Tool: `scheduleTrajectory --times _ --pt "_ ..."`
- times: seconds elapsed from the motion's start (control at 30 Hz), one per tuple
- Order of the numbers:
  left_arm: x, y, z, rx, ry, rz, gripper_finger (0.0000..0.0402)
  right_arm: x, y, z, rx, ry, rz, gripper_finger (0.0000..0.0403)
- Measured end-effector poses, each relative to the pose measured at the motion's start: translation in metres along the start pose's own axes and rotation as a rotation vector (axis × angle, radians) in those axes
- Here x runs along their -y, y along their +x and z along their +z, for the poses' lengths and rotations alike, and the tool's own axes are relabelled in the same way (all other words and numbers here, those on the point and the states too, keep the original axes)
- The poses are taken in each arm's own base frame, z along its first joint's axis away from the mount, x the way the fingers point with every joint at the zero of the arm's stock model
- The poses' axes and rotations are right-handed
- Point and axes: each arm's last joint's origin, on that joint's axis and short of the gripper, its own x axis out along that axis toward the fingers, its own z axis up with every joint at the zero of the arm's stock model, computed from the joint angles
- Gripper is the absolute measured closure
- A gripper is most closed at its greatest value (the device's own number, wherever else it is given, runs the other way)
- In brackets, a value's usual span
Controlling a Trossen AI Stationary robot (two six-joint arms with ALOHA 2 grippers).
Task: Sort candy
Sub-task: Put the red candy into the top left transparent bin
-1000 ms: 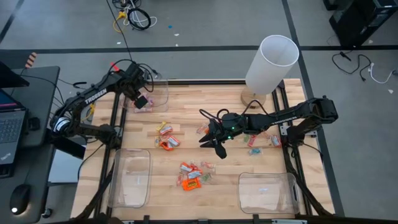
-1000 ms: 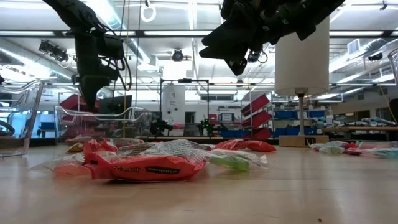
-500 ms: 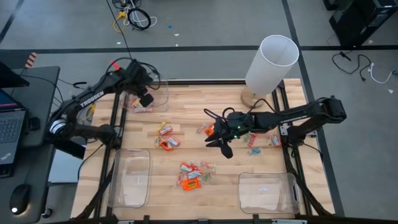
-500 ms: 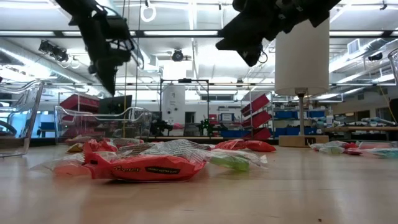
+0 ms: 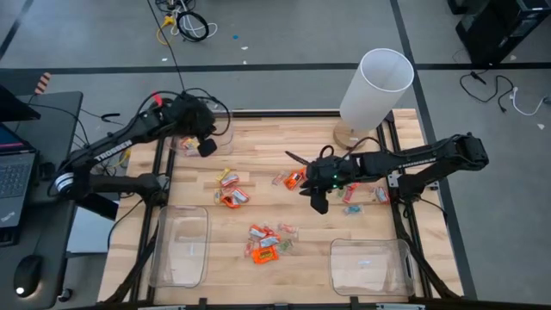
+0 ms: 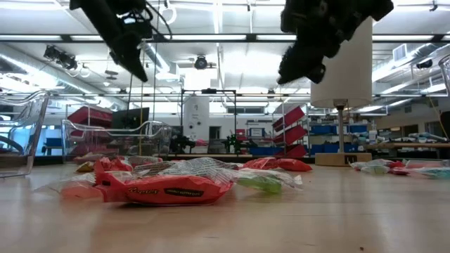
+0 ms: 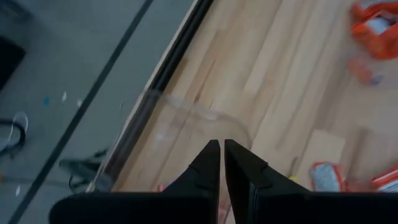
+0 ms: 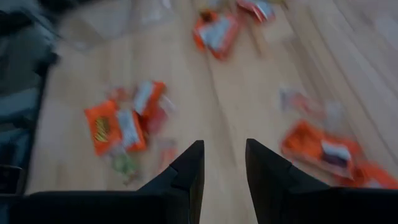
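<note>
Three clear bins (image 5: 183,245) and a white cylinder (image 5: 372,90) ring scattered candy (image 5: 265,243).

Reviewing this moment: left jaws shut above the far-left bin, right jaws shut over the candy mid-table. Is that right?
Not quite. The right gripper has its jaws open with nothing between them, as the right wrist view shows. The rest holds: the left gripper is shut above the far-left bin, and the right one hangs over the candy mid-table.
</note>
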Motion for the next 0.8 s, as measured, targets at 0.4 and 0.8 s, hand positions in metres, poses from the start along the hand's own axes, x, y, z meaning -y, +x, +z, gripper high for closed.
scheduleTrajectory --times 0.4,0.8 --pt "0.019 -0.006 0.006 0.063 0.067 -0.052 0.0376 0.014 -0.008 -0.035 -0.338 0.237 -0.216 0.03" --pt "0.021 -0.006 0.004 0.041 0.077 -0.065 0.0375 0.027 -0.026 -0.059 -0.563 0.291 -0.511 0.03"
